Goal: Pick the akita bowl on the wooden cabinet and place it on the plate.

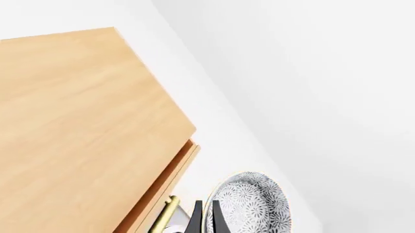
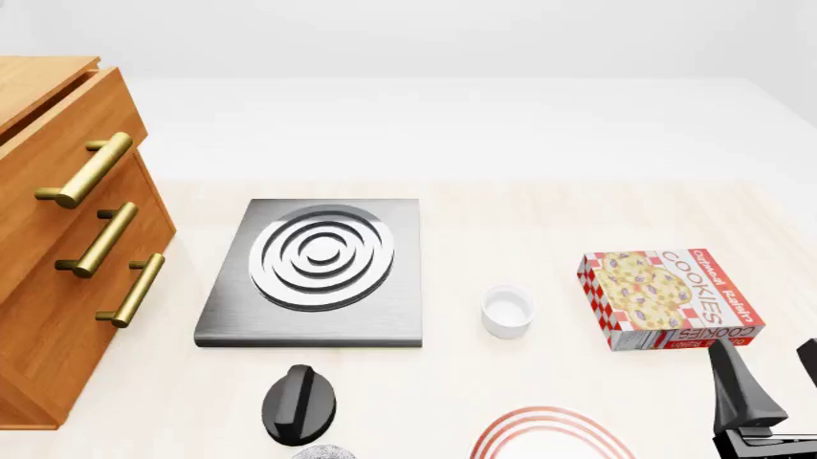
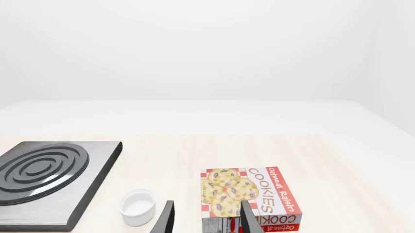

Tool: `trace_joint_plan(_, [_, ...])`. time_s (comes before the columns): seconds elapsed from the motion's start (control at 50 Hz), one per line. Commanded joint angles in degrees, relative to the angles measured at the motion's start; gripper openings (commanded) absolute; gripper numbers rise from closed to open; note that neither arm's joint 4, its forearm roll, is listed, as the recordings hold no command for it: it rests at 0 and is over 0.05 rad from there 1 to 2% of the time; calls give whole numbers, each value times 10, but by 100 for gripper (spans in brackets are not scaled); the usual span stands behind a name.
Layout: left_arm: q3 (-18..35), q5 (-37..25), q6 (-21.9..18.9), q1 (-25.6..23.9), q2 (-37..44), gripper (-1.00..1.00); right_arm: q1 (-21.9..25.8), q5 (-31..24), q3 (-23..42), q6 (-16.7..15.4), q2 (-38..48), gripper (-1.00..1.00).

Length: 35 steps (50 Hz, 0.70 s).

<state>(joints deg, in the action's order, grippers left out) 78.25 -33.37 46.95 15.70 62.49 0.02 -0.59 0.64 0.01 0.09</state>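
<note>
In the left wrist view my left gripper (image 1: 206,208) is shut on the rim of the akita bowl (image 1: 256,204), a black-and-white speckled bowl held off the wooden cabinet (image 1: 77,136), beside its front. The front view shows only a sliver of another speckled bowl (image 2: 327,452) at the bottom edge, beside the stove's black knob. The white plate (image 2: 549,427) with red rings lies to the right of that, cut off by the bottom edge. My right gripper (image 2: 770,382) stands open near the front right, with nothing between its fingers (image 3: 165,218).
A grey square stove (image 2: 320,273) with silver rings lies mid-table beside the cabinet (image 2: 64,239) and its brass handles. A small white cup (image 2: 507,312) and a cookies box (image 2: 671,298) sit right of the stove, just ahead of my right gripper.
</note>
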Motion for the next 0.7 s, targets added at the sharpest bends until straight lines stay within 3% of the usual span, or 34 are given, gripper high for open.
trace_joint_plan(0.02, [11,-5,-11,-40,-5,-100,0,0,0,0,0,100])
trace_joint_plan(0.7, [27,-21,-33,-134,-2,-100,0,0,0,0,0,100])
